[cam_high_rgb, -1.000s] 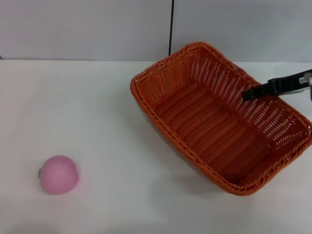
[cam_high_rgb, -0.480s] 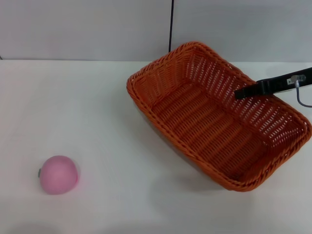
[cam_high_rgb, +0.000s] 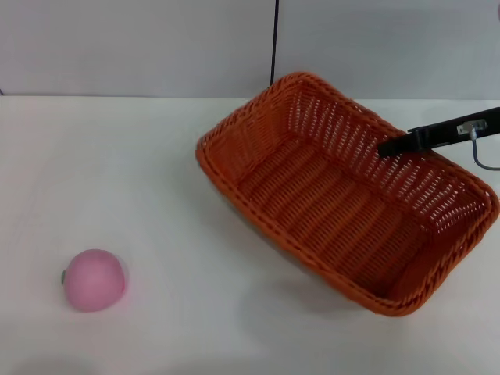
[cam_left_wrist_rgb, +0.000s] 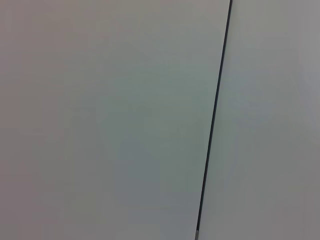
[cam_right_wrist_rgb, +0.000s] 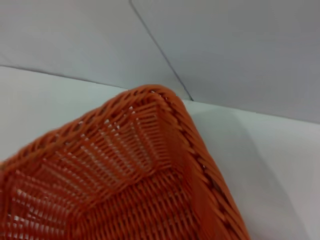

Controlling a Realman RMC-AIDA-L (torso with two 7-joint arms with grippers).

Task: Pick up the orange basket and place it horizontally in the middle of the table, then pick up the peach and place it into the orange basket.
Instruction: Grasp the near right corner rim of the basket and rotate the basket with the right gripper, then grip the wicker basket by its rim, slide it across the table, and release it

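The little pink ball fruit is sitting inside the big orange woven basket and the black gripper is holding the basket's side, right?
Not quite. The head view shows the small pink ball-shaped peach lying on the white tabletop, well apart from the big orange woven wicker basket, which is empty. The rest holds: the black right gripper is at the basket's far side wall.

Peach [cam_high_rgb: 94, 280] near-left on table [cam_high_rgb: 156, 156], basket [cam_high_rgb: 344, 195] well apart, right

A bare test-bench setting: plain white table [cam_high_rgb: 156, 172] against seamed grey wall panels [cam_high_rgb: 141, 47].
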